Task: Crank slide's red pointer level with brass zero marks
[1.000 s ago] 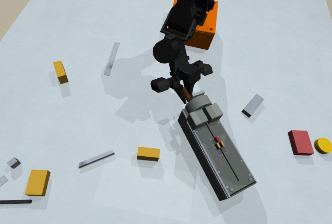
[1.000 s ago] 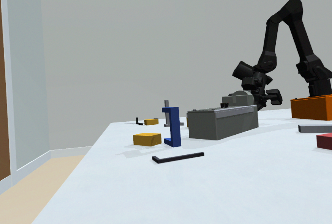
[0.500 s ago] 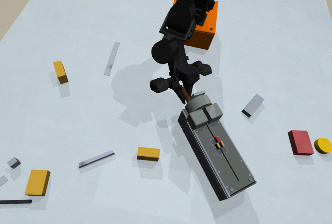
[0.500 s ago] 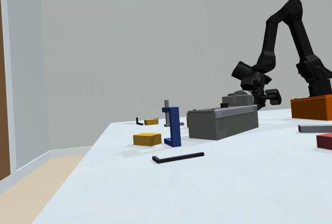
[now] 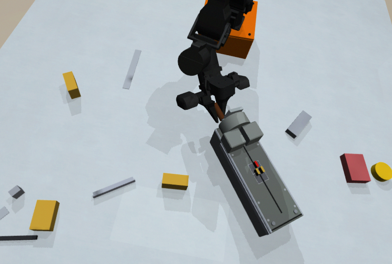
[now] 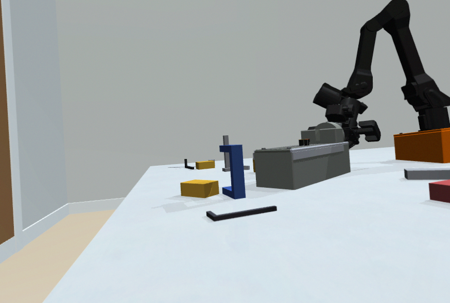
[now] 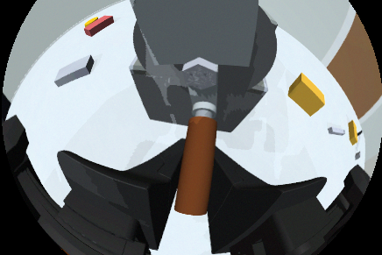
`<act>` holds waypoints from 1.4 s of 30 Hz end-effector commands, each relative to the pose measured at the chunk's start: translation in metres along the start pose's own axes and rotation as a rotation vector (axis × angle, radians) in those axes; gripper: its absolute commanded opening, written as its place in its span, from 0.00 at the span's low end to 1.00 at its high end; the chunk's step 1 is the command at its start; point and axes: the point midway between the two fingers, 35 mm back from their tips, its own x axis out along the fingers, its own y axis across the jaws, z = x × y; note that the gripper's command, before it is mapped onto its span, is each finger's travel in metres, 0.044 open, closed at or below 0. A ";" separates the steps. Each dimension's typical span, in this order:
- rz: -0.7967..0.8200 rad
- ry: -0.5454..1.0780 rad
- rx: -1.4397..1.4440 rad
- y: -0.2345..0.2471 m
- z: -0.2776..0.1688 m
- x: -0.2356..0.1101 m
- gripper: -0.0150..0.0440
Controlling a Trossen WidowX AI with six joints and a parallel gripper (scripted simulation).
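Note:
The grey machine [image 5: 272, 188] [image 6: 274, 168] stands on the table, with a round grey housing and crank at its arm-side end. The brown crank handle [image 5: 218, 110] [image 7: 196, 166] sticks out toward the arm. My gripper [image 5: 220, 117] [image 7: 194, 145] is shut on the handle, one finger on each side. The red pointer [image 5: 256, 163] sits on the slot, beside the two brass zero marks [image 5: 259, 170], a little toward the crank end and not level with them. The wrist view hides the pointer behind the dark crank plate [image 7: 199, 24].
A yellow block [image 5: 175, 180] lies left of the machine. A grey bar [image 5: 299, 123], a red block [image 5: 355, 168] and a yellow disc [image 5: 381, 171] lie to its right. A blue bracket [image 6: 237, 170] and a black L-shaped bar [image 6: 243, 213] show in the exterior view.

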 end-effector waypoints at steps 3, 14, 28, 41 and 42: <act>-0.029 0.000 -0.006 -0.009 0.002 -0.002 0.25; -0.029 0.000 -0.006 -0.010 0.002 -0.002 0.25; -0.029 0.000 -0.006 -0.011 0.003 -0.003 0.25; -0.029 0.000 -0.006 -0.012 0.003 -0.004 0.25; -0.029 0.000 -0.006 -0.012 0.003 -0.004 0.25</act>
